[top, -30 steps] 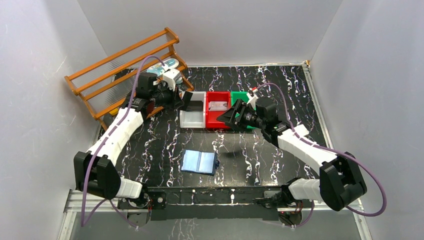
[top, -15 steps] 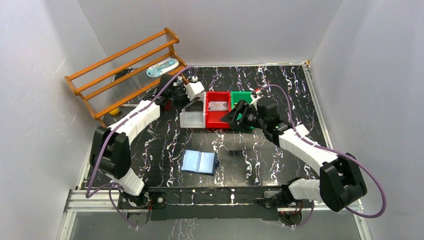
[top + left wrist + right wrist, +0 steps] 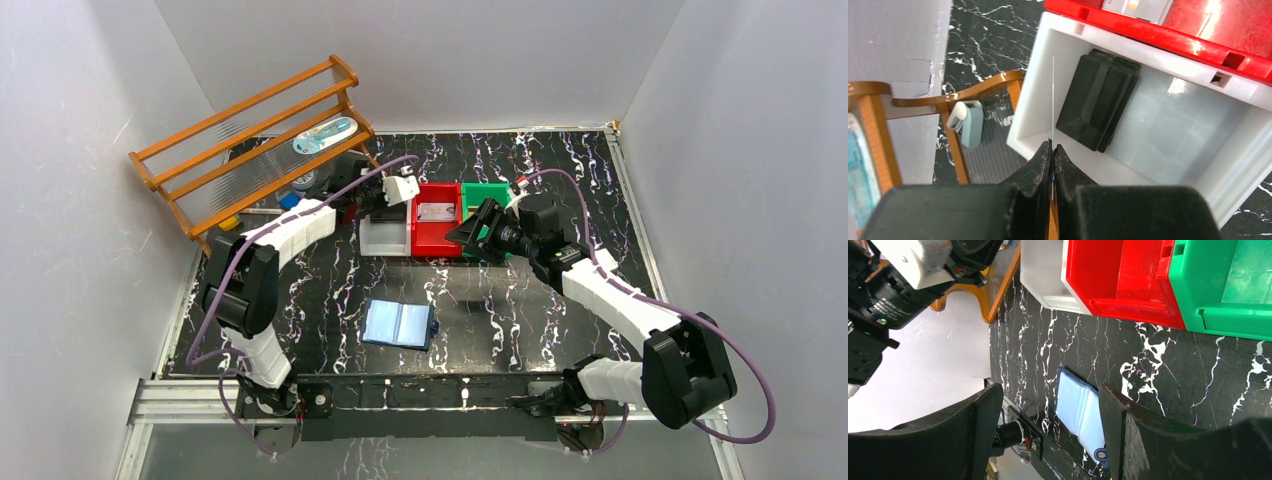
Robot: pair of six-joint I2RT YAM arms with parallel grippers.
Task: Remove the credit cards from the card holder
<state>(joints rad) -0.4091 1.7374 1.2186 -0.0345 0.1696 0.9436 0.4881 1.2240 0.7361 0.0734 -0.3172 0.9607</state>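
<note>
My left jaws clamp a thin plastic card [image 3: 1053, 100] edge-on over the white plastic bin [image 3: 1027, 117], far tabletop [image 3: 320, 285] edge, probably to drop onto black cards [image 3: 1098, 97]; right jaws apart.

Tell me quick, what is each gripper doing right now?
Left gripper: closed on a thin card, seen edge-on.
Right gripper: open, empty.

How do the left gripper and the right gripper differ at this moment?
The left gripper is shut on a thin credit card, seen edge-on; the right gripper is open and empty. The left gripper is over the white bin, where black cards lie; the right gripper is by the near side of the red bin and green bin. Both are away from the open card holder.
</note>
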